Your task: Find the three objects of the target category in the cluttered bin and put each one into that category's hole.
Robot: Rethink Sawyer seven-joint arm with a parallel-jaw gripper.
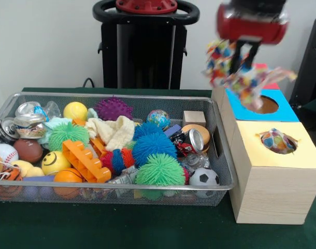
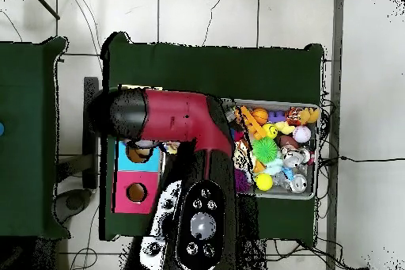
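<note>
In the front view, a wire basket (image 1: 13, 101) stands on the green table (image 1: 96, 228), full of toys. At its left end lie a baseball (image 1: 3, 152), a yellow smiley ball (image 1: 55, 162) and an orange brick (image 1: 85, 161). In the middle are a purple spiky ball (image 1: 113, 108), a cream cloth (image 1: 114, 132), a blue fuzzy ball (image 1: 153, 147) and a green fuzzy ball (image 1: 160, 169); a small soccer ball (image 1: 203, 178) lies near the right end. Just beside the basket stands a wooden box (image 1: 267, 192) with a yellow top, and a colorful wrapper (image 1: 277, 141) sits in its hole. Behind it is the blue top with its own hole (image 1: 265, 105). Above this hole hangs the gripper (image 1: 245, 62), its fingers closed around a colorful wrapper, which is in the air and blurred.
</note>
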